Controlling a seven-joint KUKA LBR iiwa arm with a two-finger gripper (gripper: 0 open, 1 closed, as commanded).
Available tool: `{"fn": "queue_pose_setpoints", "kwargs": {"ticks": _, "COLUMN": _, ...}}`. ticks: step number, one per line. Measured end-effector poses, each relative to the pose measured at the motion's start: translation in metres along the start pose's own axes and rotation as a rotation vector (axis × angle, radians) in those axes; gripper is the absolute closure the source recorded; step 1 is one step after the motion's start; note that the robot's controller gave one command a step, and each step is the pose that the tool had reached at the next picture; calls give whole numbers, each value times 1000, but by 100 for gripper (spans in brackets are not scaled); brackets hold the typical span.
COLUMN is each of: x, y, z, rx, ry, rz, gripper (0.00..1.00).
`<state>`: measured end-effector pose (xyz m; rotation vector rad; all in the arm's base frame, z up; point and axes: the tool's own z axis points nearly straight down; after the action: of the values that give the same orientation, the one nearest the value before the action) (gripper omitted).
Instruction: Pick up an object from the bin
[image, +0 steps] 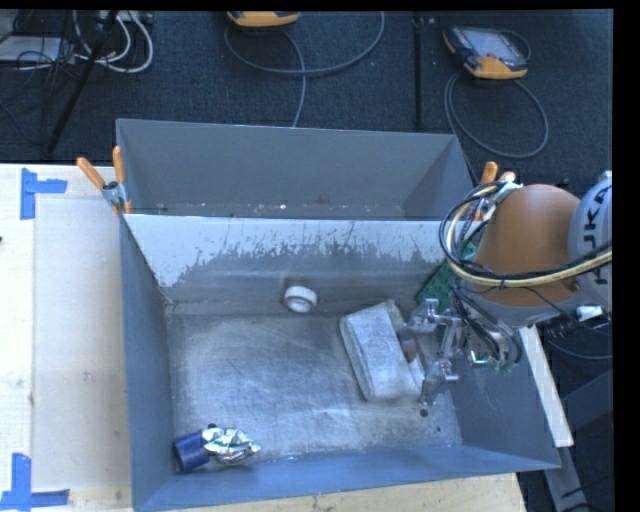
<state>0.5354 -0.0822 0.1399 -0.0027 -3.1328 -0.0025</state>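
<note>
My gripper (432, 362) is low at the right side of the bin, its metal fingers spread apart, one near the far end and one near the front end of the right edge of a grey rectangular block. That grey block (375, 351) lies flat on the bin floor, tilted slightly, just left of the fingers. A small brownish thing at the block's right edge sits between the fingers. A small white round cap (300, 298) rests by the back wall, left of the block.
A blue and silver crumpled wrapper-like thing (214, 447) lies in the front left corner. The arm with its orange cover and cables hangs over the bin's right wall.
</note>
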Motion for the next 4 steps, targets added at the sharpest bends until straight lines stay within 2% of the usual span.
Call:
{"fn": "queue_pose_setpoints", "kwargs": {"ticks": 1, "x": -45, "y": 10, "z": 42, "rx": 3, "ry": -3, "rz": 277, "gripper": 0}}
{"fn": "queue_pose_setpoints", "kwargs": {"ticks": 2, "x": 18, "y": 29, "z": 49, "rx": -1, "ry": -5, "rz": 459, "gripper": 0}}
{"fn": "queue_pose_setpoints", "kwargs": {"ticks": 3, "x": -24, "y": 10, "z": 66, "rx": -5, "ry": 2, "rz": 665, "gripper": 0}}
{"fn": "queue_pose_setpoints", "kwargs": {"ticks": 4, "x": -24, "y": 11, "z": 66, "rx": -5, "ry": 3, "rz": 661, "gripper": 100}}
